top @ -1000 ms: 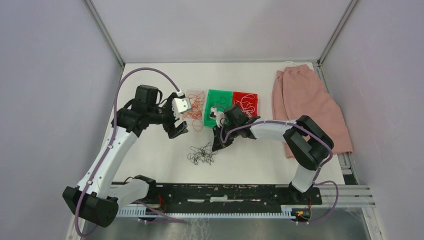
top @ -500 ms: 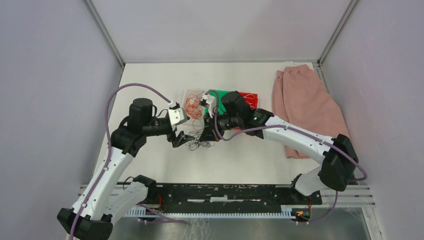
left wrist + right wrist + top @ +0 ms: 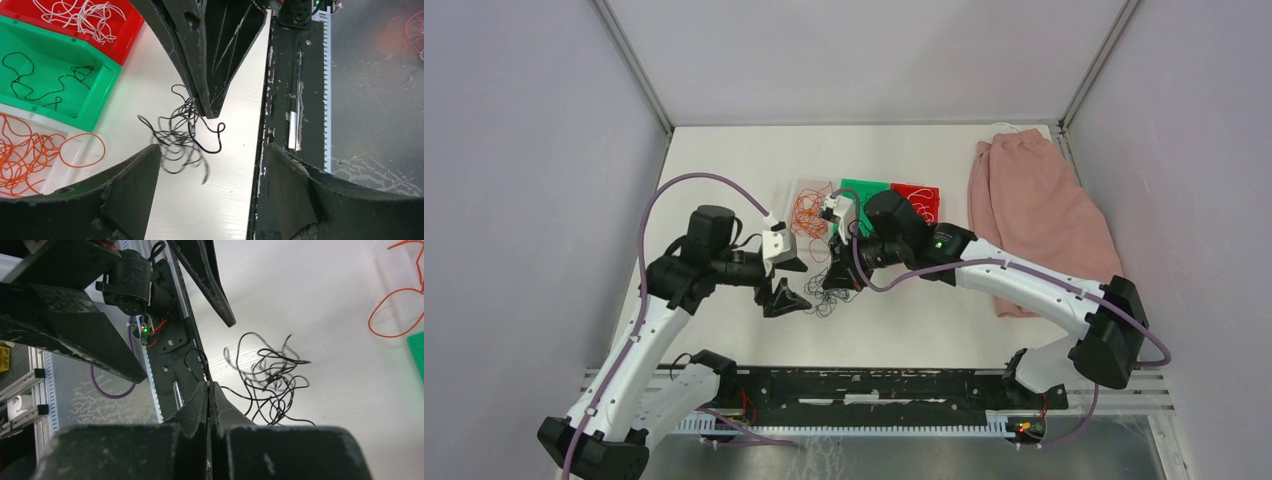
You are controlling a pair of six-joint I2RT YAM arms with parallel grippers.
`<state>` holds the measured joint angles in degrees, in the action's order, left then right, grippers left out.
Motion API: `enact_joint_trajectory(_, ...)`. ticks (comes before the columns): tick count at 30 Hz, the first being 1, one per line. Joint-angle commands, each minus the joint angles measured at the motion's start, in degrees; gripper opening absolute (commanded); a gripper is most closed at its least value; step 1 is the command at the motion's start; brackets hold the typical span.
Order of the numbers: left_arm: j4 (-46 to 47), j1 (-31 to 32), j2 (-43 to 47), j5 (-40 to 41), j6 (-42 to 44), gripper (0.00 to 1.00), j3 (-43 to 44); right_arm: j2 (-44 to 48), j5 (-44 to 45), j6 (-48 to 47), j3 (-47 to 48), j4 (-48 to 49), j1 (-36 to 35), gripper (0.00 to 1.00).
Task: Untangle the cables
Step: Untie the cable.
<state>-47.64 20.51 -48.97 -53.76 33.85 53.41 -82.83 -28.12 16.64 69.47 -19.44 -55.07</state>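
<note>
The loose cables are a small clump of thin black wires [image 3: 828, 297] hanging from my right gripper above the white table, also in the left wrist view [image 3: 179, 137] and the right wrist view [image 3: 272, 380]. My right gripper [image 3: 833, 281] is shut, its tips pinching a black strand at the clump's near-left edge [image 3: 209, 384]; it reaches down into the left wrist view [image 3: 212, 113]. My left gripper [image 3: 789, 283] is open and empty just left of the clump, its fingers [image 3: 131, 187] spread wide toward the black wires.
Behind the clump stand a clear tray [image 3: 805, 187] of orange wires [image 3: 30, 155], a green bin [image 3: 102, 92] with black wires and a red bin [image 3: 131, 31] with white wires. A pink cloth [image 3: 1034, 210] lies at the right. The black rail [image 3: 874, 385] runs along the front edge.
The right gripper shut on the black clump and rose. The clump lifted off the table. The left gripper moved beside it.
</note>
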Motion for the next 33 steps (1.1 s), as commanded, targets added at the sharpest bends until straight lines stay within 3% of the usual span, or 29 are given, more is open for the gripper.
enact_joint_trajectory(1,-0.7,0.3,0.1,-3.7,1.3,0.83,1.7,3.0,1.3,-0.3,3.3,1.8,-0.9,0.0)
enact_joint_trajectory(9,17.2,0.3,2.1,-3.1,-18.6,0.79,-1.3,4.7,4.0,0.3,2.0,3.7,-1.6,0.0)
enact_joint_trajectory(13,19.2,0.3,2.8,-4.1,-24.3,0.76,-2.0,6.4,5.1,1.2,0.2,5.7,-1.8,0.0)
enact_joint_trajectory(20,16.4,0.3,2.7,-1.8,-22.2,0.5,-2.3,8.3,6.2,2.5,-0.9,8.7,-2.0,0.0)
enact_joint_trajectory(28,18.4,0.3,1.8,5.7,-22.6,0.3,-0.9,8.1,6.3,2.2,-0.9,8.5,-2.2,0.0)
enact_joint_trajectory(33,19.0,0.3,1.7,9.8,-21.5,0.08,0.0,8.7,6.5,2.3,-1.8,8.6,-2.2,0.0)
